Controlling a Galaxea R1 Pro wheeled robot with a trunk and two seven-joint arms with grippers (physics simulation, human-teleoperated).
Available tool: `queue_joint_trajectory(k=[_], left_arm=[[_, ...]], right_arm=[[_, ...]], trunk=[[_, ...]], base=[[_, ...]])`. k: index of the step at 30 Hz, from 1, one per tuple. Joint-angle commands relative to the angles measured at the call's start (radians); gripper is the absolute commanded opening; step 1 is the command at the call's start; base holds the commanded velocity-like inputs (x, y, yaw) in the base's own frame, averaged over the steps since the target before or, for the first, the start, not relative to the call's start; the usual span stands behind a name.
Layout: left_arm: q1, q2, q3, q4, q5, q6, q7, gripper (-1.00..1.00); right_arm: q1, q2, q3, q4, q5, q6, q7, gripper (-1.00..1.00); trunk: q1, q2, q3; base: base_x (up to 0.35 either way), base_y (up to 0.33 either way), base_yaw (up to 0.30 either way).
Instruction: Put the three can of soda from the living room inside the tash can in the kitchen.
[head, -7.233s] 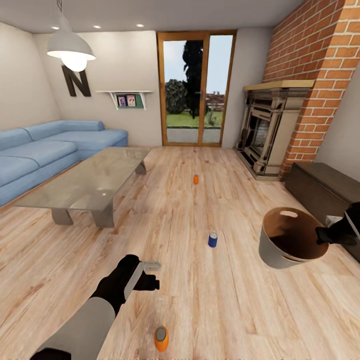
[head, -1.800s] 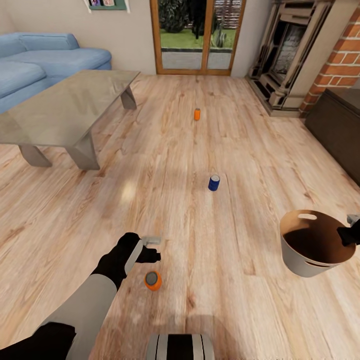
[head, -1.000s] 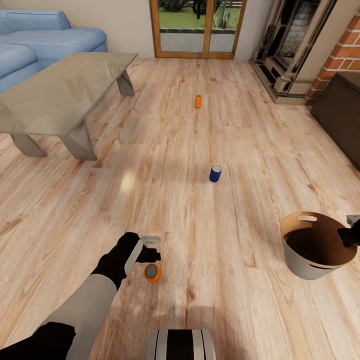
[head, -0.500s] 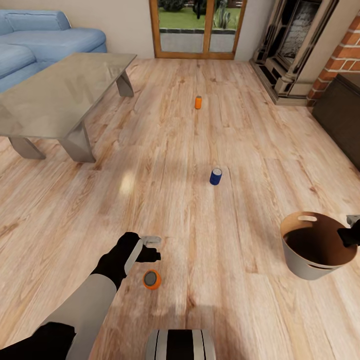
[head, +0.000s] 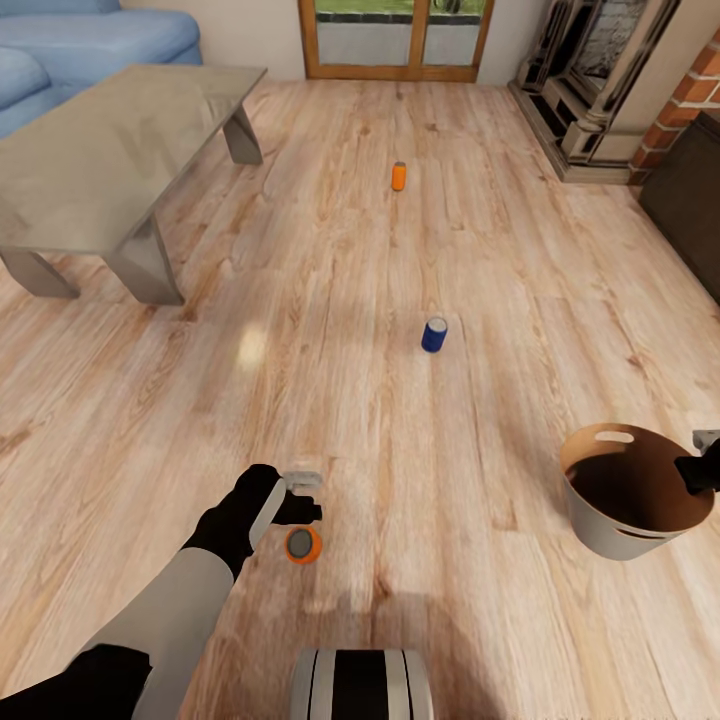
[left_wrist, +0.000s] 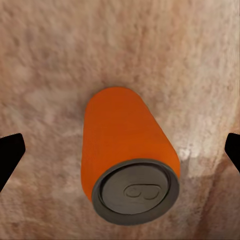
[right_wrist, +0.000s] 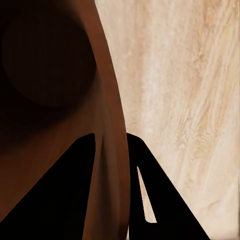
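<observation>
Three soda cans stand upright on the wood floor (head: 400, 420) of the living room. Nearest the robot, an orange can (head: 302, 545) sits just beside the left claw (head: 305, 495), toward six o'clock from its tip in the head view; in the left wrist view that same can (left_wrist: 129, 155) lies between the two dark fingertips (left_wrist: 9, 155), which stand wide apart at either edge and touch nothing. Well beyond, toward twelve o'clock, the dark blue can (head: 434, 334) stands alone on bare boards, and farther still along the same line is the second orange can (head: 399, 176). At ten o'clock the glass-topped low table (head: 110, 140) stands before the blue sofa (head: 90, 40). Toward three o'clock the trash can (head: 620, 525), off-white outside and brown within, hangs tilted from the right claw (head: 698, 472); in the right wrist view its dark fingers (right_wrist: 75, 190) are clamped on the bucket's rim (right_wrist: 111, 150), one inside the wall and one outside, with floor showing past them.
</observation>
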Motion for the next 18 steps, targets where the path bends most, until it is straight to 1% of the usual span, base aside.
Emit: queue_joint_trajectory(k=[1, 10, 15, 18], left_arm=[[0.0, 0.0, 0.0, 0.0, 0.0, 0.0, 0.0, 1.0], [0.0, 0.0, 0.0, 0.0, 0.0, 0.0, 0.0, 1.0], [0.0, 0.0, 0.0, 0.0, 0.0, 0.0, 0.0, 1.0], [0.0, 0.0, 0.0, 0.0, 0.0, 0.0, 0.0, 1.0]], right_arm=[[-0.001, 0.0, 0.0, 0.0, 0.0, 0.0, 0.001, -1.0], [0.0, 0.0, 0.001, 0.0, 0.0, 0.0, 0.001, -1.0], [0.0, 0.0, 0.001, 0.0, 0.001, 0.0, 0.001, -1.0], [0.0, 0.0, 0.001, 0.0, 0.001, 0.0, 0.001, -1.0]], trunk=[[0.0, 0.0, -0.001], [0.0, 0.0, -0.005], [0.0, 0.0, -0.005], [0.0, 0.0, -0.005]], base=[[0.0, 0.0, 0.0], [-0.007, 0.0, 0.0], [-0.157, 0.0, 0.0], [-0.077, 0.0, 0.0]])
